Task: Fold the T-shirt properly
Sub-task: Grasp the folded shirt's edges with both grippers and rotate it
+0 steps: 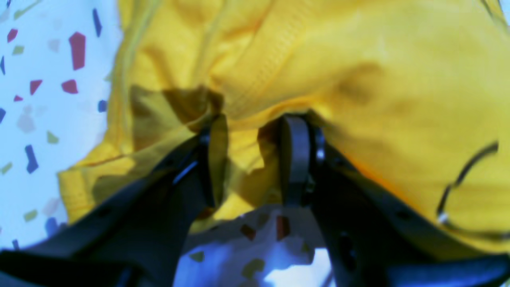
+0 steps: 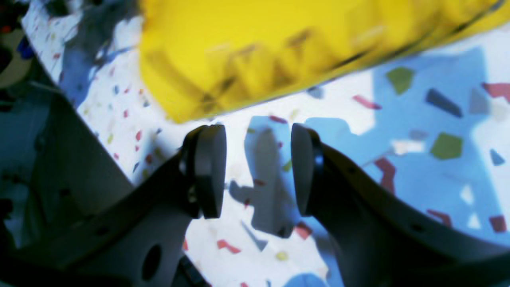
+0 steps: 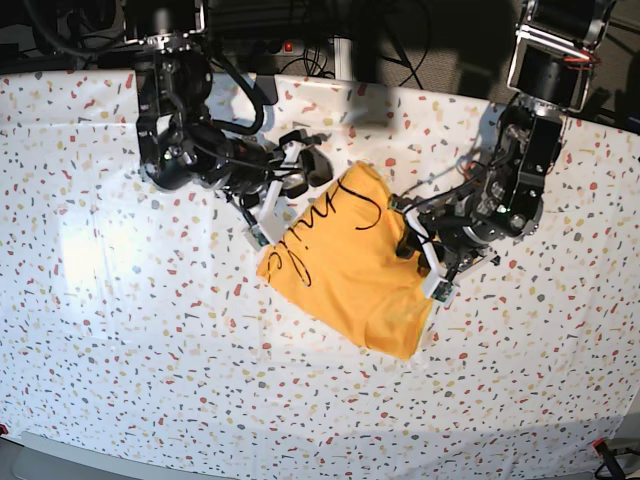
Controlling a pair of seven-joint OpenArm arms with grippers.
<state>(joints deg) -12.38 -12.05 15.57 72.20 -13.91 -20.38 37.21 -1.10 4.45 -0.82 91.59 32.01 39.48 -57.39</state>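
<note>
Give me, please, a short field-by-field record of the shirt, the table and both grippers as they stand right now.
garment: yellow T-shirt, bunched and partly folded, black lettering facing up
surface: white speckled table
left gripper: part open around a fold of the T-shirt's edge, cloth between the fingers
right gripper: open, nothing between the fingers, just beside the T-shirt's edge over bare table
fold: not finished

Yellow T-shirt point(image 3: 345, 262), folded, "Smile" lettering up
</note>
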